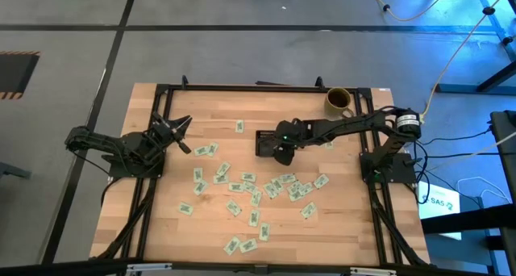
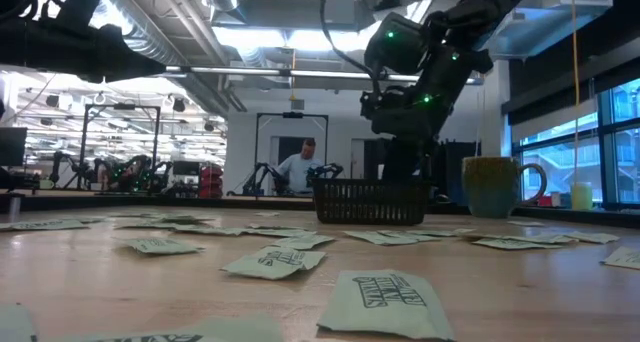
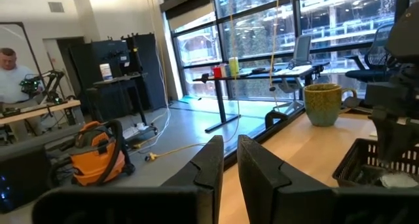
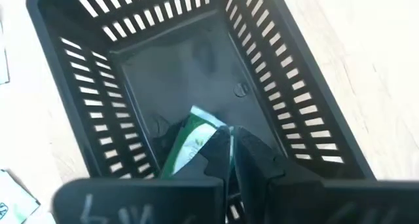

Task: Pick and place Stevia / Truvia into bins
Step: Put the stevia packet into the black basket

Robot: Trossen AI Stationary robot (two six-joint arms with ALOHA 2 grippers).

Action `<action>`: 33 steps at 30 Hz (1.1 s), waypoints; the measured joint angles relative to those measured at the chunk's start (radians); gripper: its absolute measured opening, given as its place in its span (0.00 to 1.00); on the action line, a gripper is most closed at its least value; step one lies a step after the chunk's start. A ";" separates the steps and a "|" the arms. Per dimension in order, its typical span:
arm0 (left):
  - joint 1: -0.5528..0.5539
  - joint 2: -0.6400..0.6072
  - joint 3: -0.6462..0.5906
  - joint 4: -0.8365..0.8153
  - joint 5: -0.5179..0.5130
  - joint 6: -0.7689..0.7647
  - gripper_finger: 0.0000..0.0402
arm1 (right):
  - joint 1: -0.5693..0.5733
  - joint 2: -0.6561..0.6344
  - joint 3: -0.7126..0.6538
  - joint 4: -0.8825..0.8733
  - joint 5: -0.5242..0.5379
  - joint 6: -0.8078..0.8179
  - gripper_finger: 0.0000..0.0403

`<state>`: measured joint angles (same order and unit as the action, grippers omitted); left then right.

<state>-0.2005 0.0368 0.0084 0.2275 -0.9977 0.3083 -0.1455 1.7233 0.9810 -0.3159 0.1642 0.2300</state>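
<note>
Many pale green and white Stevia packets [image 1: 278, 185] lie flat and scattered over the wooden table, mostly in its middle and near part; some show close up in the low view [image 2: 385, 302]. The black slotted tray [image 1: 260, 143] stands right of the table's centre. My right gripper [image 4: 232, 145] reaches down into the tray [image 4: 98, 106], shut on one green packet [image 4: 193, 145]. My left gripper [image 1: 185, 139] hovers slightly open above the table's left part, pointing right, away from any packet. My right gripper pinches one Stevia packet by its end [image 4: 219, 131] between its two fingers, coming from above and pointing down into the tray. The packet hangs tilted below the fingers, just over the tray floor; whether it touches the floor I cannot tell.
An olive-yellow mug [image 1: 339, 100] stands at the far edge, right of the tray. The black frame rails [image 1: 242, 87] run along the table's edges. Bare wood lies in the far left part. A person stands in the room behind [image 2: 298, 167].
</note>
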 joint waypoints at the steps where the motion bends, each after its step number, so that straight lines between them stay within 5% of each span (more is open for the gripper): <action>1: 0.000 0.000 0.000 0.000 0.000 0.004 0.11 | 0.000 -0.002 0.000 -0.004 0.000 0.001 0.08; 8: 0.000 0.000 0.000 0.000 0.000 0.004 0.10 | -0.001 -0.095 0.000 -0.072 0.000 0.046 0.16; 17: 0.000 0.000 0.000 0.000 0.000 0.001 0.11 | -0.001 -0.344 0.001 -0.513 0.011 0.183 0.17; 21: 0.000 0.000 0.000 0.000 0.000 0.001 0.10 | -0.001 -0.423 -0.027 -0.677 0.121 0.321 0.17; 33: 0.000 0.000 0.000 0.000 0.001 0.001 0.10 | -0.085 -0.491 -0.256 -0.611 0.132 0.493 0.17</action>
<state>-0.2002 0.0364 0.0086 0.2272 -0.9970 0.3096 -0.2309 1.2321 0.7248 -0.9273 0.2960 0.7232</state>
